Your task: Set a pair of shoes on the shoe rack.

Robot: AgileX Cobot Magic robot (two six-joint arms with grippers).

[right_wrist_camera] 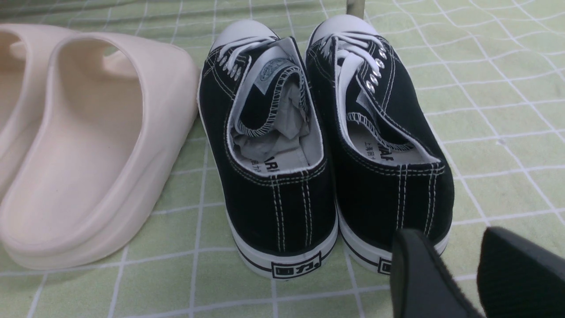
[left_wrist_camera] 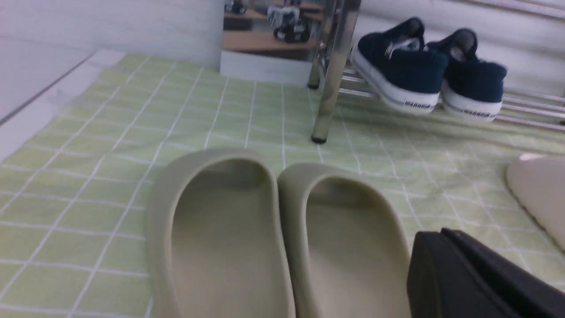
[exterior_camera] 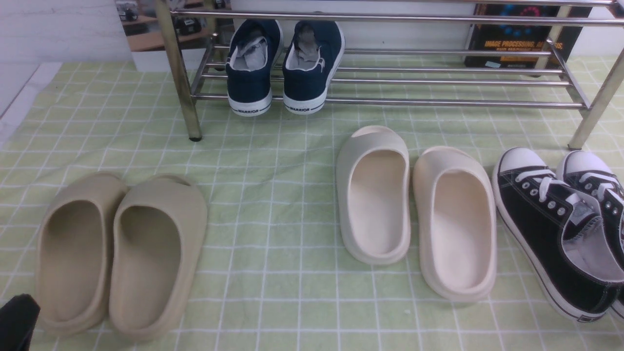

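Note:
The pair of shoes, two navy slip-on sneakers (exterior_camera: 251, 73) (exterior_camera: 309, 73) with white soles, stands heels toward me on the lower bars of the shoe rack (exterior_camera: 438, 102), at its left end. They also show in the left wrist view (left_wrist_camera: 399, 70) (left_wrist_camera: 474, 79) beside a rack leg (left_wrist_camera: 333, 75). My left gripper (exterior_camera: 17, 321) is low at the near left, its fingers together and empty (left_wrist_camera: 441, 238), beside the tan slides. My right gripper (right_wrist_camera: 454, 240) is open and empty, just behind the heel of a black sneaker. It is out of the front view.
On the green checked cloth (exterior_camera: 273, 195) lie two tan slides (exterior_camera: 73, 248) (exterior_camera: 156, 253) at the left, two cream slides (exterior_camera: 375, 195) (exterior_camera: 456, 219) in the middle, and two black lace-up sneakers (exterior_camera: 551, 229) (exterior_camera: 599, 190) at the right. A dark box (exterior_camera: 516, 39) stands behind the rack.

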